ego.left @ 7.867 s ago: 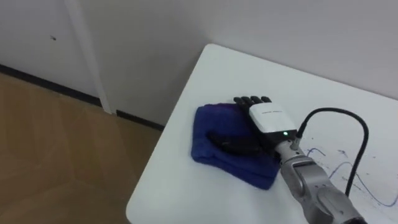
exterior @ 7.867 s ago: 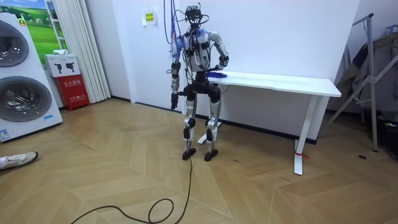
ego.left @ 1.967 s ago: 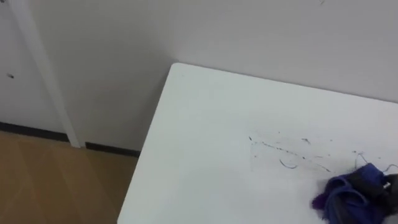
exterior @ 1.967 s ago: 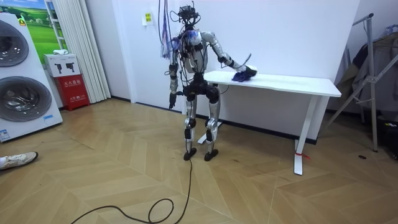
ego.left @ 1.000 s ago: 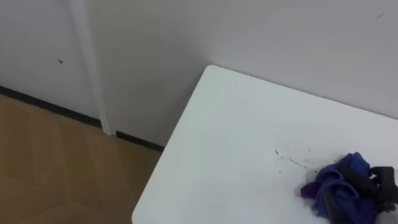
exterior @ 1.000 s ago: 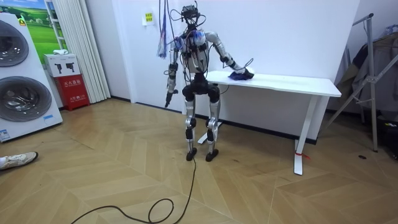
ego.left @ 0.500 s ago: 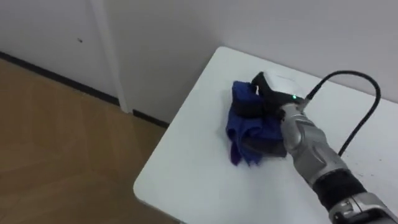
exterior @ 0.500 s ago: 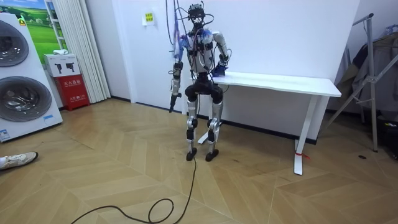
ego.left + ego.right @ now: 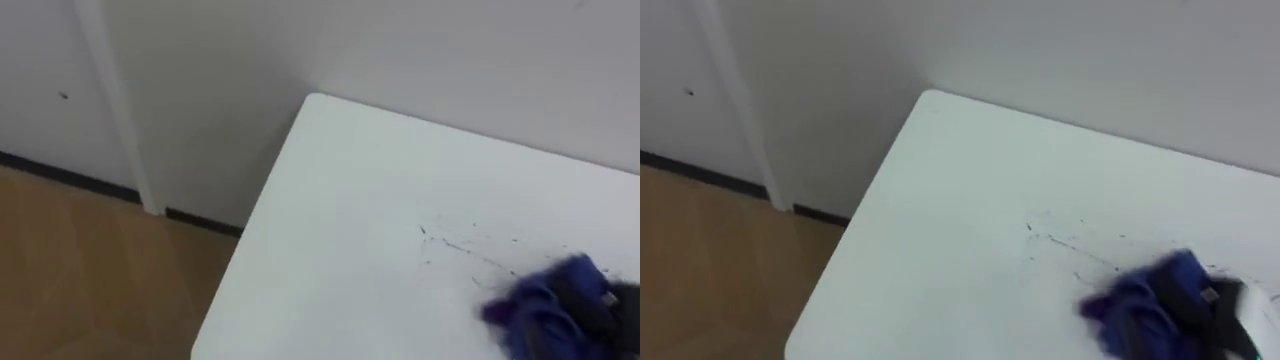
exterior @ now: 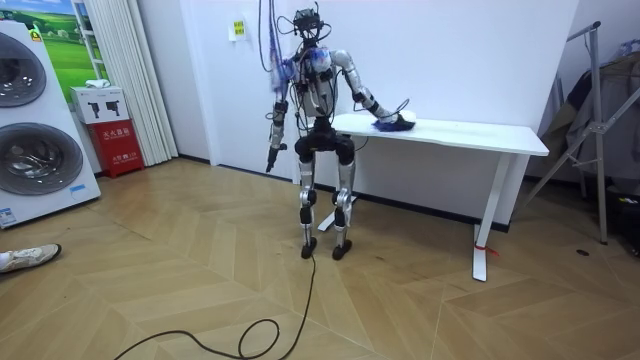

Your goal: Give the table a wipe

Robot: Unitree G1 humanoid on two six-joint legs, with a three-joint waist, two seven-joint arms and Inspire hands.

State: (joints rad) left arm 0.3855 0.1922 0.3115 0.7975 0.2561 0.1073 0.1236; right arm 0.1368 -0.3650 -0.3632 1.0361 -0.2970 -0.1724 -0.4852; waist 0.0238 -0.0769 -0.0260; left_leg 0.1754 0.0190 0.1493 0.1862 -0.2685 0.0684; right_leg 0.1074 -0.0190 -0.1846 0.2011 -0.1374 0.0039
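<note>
We see soft, even, bright light throughout. The white worktop [image 9: 340, 230] takes it as a pale wash, with no hard glare. The wall [image 9: 450, 60] behind it greys toward the far left corner. In the room view the wooden floor [image 10: 200, 290] carries a faint sheen, and shadows stay weak and soft-edged.

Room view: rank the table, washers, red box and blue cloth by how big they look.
1. The table and the washers: too close to call, since the washers are cut off at the picture's edge.
2. The red box.
3. The cloth.
</note>
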